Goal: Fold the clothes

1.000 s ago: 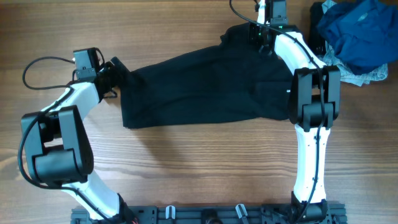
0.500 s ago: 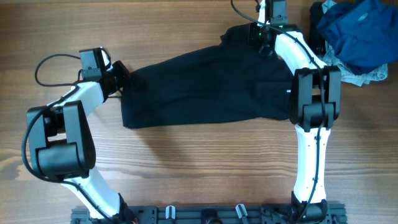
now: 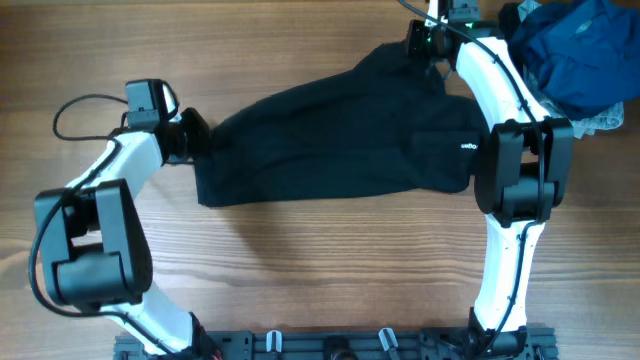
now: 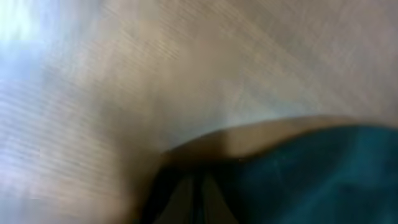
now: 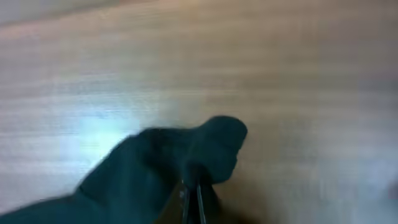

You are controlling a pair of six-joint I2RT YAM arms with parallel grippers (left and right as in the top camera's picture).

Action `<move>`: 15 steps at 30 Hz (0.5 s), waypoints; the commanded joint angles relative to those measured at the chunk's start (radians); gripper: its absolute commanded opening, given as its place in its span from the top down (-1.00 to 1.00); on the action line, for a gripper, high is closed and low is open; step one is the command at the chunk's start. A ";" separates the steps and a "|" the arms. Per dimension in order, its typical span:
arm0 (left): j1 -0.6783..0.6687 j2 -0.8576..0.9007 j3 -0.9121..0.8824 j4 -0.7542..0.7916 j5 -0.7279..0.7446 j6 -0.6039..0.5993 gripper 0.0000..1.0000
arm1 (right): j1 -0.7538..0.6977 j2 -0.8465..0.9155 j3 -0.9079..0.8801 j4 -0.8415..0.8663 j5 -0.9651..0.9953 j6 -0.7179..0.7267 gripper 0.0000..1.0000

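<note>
Blurring in both wrist views — clothes (image 3: 330, 140)

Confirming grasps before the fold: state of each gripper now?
Left gripper: closed on the black garment, at its left edge.
Right gripper: closed on the black garment, at its far corner.

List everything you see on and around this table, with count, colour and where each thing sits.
black garment: one, black with a small white logo, spread across the table's middle
blue garment: one, bright blue, bunched at the far right corner
patterned cloth: one, pale blue-white, peeking out beside the blue garment
table: one, light brown wood, beneath everything
rail: one, black, along the near edge
arms: two, white and black, left arm and right arm
end effectors: two, black; left end effector shut on the black garment's left edge, right end effector shut on its far right corner
</note>
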 commanded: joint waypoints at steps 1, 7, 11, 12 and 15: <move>-0.003 -0.068 0.002 -0.088 0.011 0.005 0.92 | -0.004 -0.033 0.003 -0.077 0.014 0.061 0.91; 0.000 -0.096 0.002 -0.116 -0.031 0.005 0.92 | -0.004 -0.110 0.003 -0.215 0.074 0.119 0.91; 0.005 -0.096 0.002 -0.121 -0.069 0.005 0.92 | -0.007 -0.177 0.003 -0.351 0.085 0.119 0.91; 0.011 -0.096 0.002 -0.123 -0.070 0.005 0.92 | -0.008 -0.178 0.003 -0.386 0.098 0.120 0.91; 0.050 -0.096 0.002 -0.142 -0.069 0.005 0.92 | -0.008 -0.179 0.003 -0.470 0.162 0.128 0.91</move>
